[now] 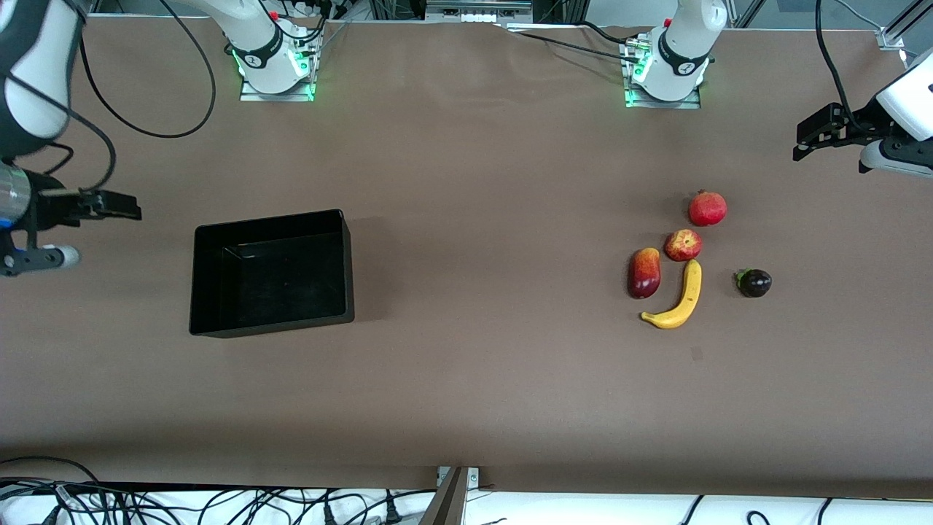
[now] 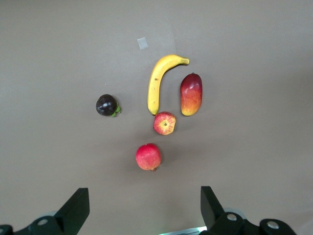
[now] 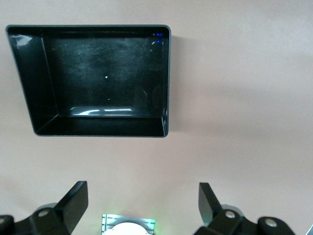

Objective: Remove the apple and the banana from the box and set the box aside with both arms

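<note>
- While both arms run off the frame edges in the front view, only parts of them show: the right gripper [image 1: 109, 205] hangs over bare table at the right arm's end, at about nine o'clock of the black box [image 1: 271, 271], and its fingers read as one dark bar there.
- From that same camera the left gripper [image 1: 820, 138] hangs over the left arm's end of the table, at about two o'clock of the fruit group, empty.
- On the brown table [image 1: 481, 394] the box sits open-topped with nothing in it.
- Well apart from it, toward the left arm's end, lie the apple [image 1: 683, 245] and the banana [image 1: 679, 299], the banana just nearer the camera and almost touching the apple.
- Around them sit a pomegranate [image 1: 707, 208] at one o'clock of the apple, a mango [image 1: 644, 273] close beside the banana, and a dark mangosteen [image 1: 754, 283] set a little apart.
- Seen from the left wrist, the left gripper's fingers [image 2: 76, 208] stand wide with nothing between them; only their tips show, the rest is cut off.
- Every fruit shows whole there: banana [image 2: 157, 83], apple [image 2: 165, 123], mango [image 2: 190, 94], pomegranate [image 2: 148, 156], mangosteen [image 2: 106, 105].
- A small pale square [image 2: 142, 43] lies on the cloth near the banana; what it is cannot be told.
- Seen from the right wrist, the right gripper's fingers [image 3: 73, 200] are spread wide and empty.
- Glare streaks the floor of the box [image 3: 164, 73], showing its glossy finish.
</note>
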Robot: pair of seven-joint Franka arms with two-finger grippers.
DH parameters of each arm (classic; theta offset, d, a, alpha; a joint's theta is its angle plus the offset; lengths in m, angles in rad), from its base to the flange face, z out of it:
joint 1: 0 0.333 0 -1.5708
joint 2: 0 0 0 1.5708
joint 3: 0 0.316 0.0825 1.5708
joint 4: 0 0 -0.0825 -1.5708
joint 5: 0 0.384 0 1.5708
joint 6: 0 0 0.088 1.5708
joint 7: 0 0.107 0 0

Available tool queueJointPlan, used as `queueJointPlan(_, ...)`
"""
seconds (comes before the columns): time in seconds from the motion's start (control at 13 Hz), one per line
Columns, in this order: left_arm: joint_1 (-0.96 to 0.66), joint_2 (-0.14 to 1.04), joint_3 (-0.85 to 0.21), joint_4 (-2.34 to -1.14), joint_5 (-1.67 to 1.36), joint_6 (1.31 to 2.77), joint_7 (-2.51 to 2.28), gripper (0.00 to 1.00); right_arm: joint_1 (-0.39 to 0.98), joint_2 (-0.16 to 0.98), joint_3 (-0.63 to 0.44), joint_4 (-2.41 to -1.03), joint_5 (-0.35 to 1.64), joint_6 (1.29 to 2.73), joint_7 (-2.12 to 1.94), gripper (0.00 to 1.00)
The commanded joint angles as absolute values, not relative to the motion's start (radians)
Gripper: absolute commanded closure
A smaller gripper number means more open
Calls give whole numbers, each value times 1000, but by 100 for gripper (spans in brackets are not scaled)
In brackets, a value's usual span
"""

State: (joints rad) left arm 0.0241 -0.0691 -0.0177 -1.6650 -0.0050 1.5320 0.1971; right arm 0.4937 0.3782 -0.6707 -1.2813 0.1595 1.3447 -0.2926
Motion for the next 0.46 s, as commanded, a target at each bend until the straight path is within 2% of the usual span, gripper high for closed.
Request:
queueJointPlan(0.0, 25, -54, -23, -1635, 15, 1520, 181, 0, 274, 208, -348, -1469, 9, 1440, -246, 0)
queueJointPlan(0.15, 25, -49, -23, -1634, 15, 1522, 181, 0, 81, 96, -136, -1638, -20, 1566, -181, 0)
queueJointPlan(0.23, 25, -48, -23, -1635, 15, 1522, 181, 0, 27, 74, -88, -1673, -24, 1603, -184, 0)
queueJointPlan(0.38, 25, -48, -23, -1635, 15, 1522, 181, 0, -24, 68, -80, -1672, -17, 1609, -190, 0)
